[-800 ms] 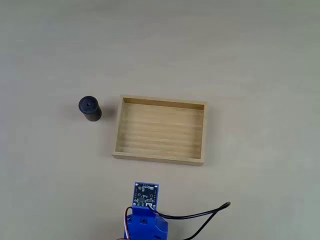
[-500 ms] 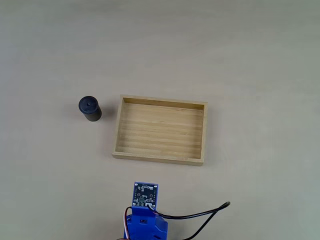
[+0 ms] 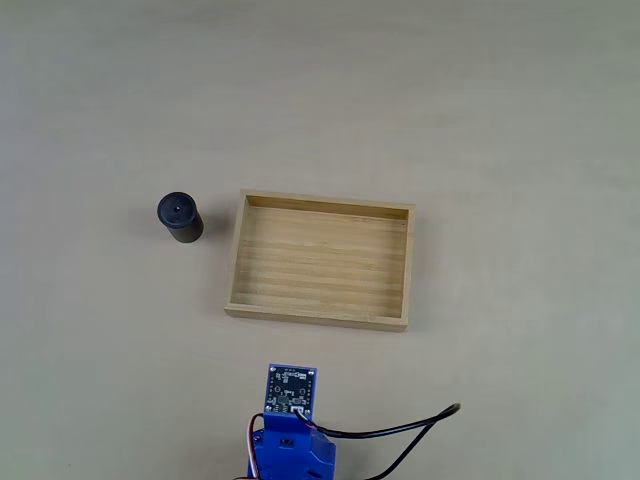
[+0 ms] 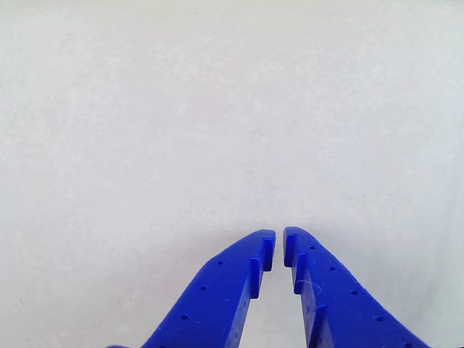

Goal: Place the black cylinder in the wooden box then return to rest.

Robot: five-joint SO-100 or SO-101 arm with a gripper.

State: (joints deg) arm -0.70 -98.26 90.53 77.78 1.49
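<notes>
In the fixed view the box [image 3: 320,260] lies flat on the pale table [image 3: 500,120], near the middle of the picture, its long sides running left to right and its planked floor bare. The cylinder [image 3: 180,218] stands upright on the table just beside the box's left wall, near that wall's upper end, apart from it and not touching. Its round top, with the tiny hole in the centre, faces the camera.

At the bottom edge of that view, below the box and well apart from both it and the cylinder, sits the blue arm [image 3: 292,450]. A small circuit board [image 3: 292,388] is mounted on it, and a black cable [image 3: 400,432] loops off to the right across the table.

In the other view the gripper [image 4: 279,243] comes in from the bottom edge over bare table. Its two blue fingers [image 4: 217,297] lie almost together, with only a thin slit between the tips, and nothing is held between them
</notes>
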